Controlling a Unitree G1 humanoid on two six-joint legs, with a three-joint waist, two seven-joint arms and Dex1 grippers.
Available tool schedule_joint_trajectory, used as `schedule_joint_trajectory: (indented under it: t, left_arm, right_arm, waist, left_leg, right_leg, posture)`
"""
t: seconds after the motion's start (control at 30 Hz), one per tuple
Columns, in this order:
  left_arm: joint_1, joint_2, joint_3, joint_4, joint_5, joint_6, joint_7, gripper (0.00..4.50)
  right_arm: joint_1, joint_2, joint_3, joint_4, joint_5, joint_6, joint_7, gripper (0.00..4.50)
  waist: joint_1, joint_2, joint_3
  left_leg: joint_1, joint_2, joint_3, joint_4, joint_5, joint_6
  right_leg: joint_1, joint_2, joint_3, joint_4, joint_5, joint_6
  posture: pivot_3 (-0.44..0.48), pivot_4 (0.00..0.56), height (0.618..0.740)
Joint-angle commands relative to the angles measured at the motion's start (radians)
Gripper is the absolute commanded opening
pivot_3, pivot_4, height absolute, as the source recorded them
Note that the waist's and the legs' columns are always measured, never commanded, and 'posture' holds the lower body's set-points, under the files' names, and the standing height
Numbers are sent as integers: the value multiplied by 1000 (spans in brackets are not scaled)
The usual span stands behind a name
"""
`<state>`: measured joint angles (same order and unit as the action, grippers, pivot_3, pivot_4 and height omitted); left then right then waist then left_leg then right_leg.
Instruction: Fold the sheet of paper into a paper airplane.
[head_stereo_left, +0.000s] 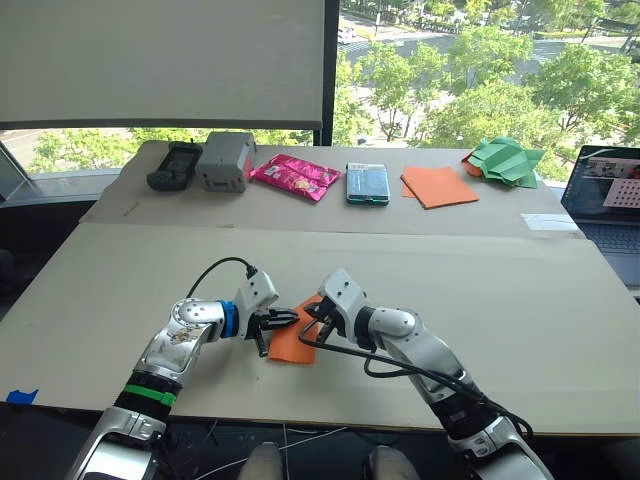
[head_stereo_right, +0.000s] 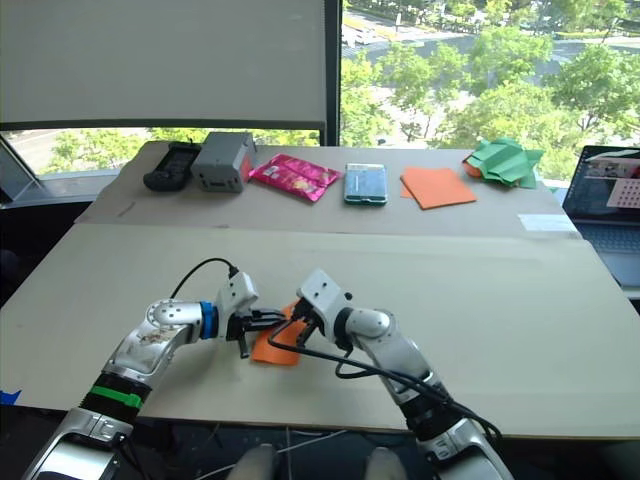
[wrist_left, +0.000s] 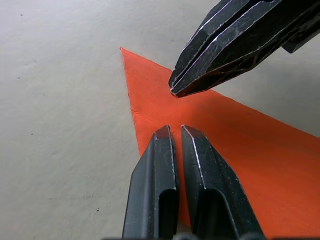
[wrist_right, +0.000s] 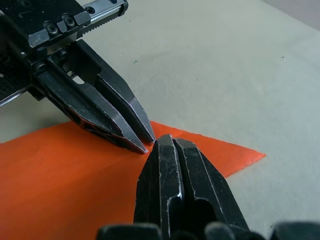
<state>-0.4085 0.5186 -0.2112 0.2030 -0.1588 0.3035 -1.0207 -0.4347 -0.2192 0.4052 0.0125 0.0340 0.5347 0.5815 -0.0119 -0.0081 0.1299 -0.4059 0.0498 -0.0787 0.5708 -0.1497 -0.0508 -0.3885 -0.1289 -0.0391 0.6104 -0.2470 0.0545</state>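
Orange sheet of paper (head_stereo_left: 292, 343) lies flat on the table (head_stereo_left: 120, 290), low and a little left of centre in the head views, already narrowed to one pointed corner. Both claws meet over it. The left gripper (wrist_left: 174, 131) has its two fingers pressed together with no paper between them, tips resting on the sheet near the point. The right gripper (wrist_right: 170, 144) is also clenched on nothing, pushing down on the paper right beside the left one, almost tip to tip.

I judge that the step in hand is flattening a crease near the nose of the plane. The next move probably calls for sliding one closed tip along the fold while the other pins the sheet, since thin paper slips easily.

Along the top of the frame lie a smooth orange square (head_stereo_left: 440, 186) and green crumpled paper (head_stereo_left: 506, 161), well apart from the work.
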Motion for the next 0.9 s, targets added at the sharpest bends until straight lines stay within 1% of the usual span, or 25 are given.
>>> schedule_joint_trajectory:
  t: [0.03, 0.17, 0.57, 0.67, 0.9]
  left_arm:
    - [26, 13, -31, 33, 40, 6, 1, 352]
    - [35, 17, -29, 22, 41, 7, 4, 352]
    - [60, 30, -21, -18, 30, 30, 9, 352]
    - [60, 31, -21, -20, 31, 31, 11, 352]
    - [63, 36, -21, -26, 31, 33, 11, 352]
  right_arm:
    - [-35, -11, 6, 74, -29, -46, 16, 0]
    - [-54, -10, 4, 179, -56, -49, 5, 0]
    - [-128, 13, -49, 378, -55, -128, -22, 0]
    - [-130, 20, -51, 396, -54, -149, -18, 0]
    - [-91, 29, -38, 369, -53, -173, 10, 0]
  waist:
    - [-1, 1, 0]
    - [-1, 2, -3]
    - [-2, 4, -8]
    - [-2, 4, -8]
    - [-2, 5, -9]
  left_leg:
    - [0, 0, 0, 0, 0, 0]
    - [2, 0, 0, 0, 0, 0]
    - [2, 0, 0, 0, 0, 0]
    - [2, 0, 0, 0, 0, 0]
    - [2, 0, 0, 0, 0, 0]
  right_leg:
    - [0, 0, 0, 0, 0, 0]
    - [1, 0, 0, 1, 0, 0]
    - [1, 0, 0, 1, 0, 0]
    - [1, 0, 0, 1, 0, 0]
    - [1, 0, 0, 2, 0, 0]
  posture:
    - [0, 150, 702]
    - [0, 150, 702]
    - [0, 150, 702]
    - [0, 150, 702]
    - [0, 150, 702]
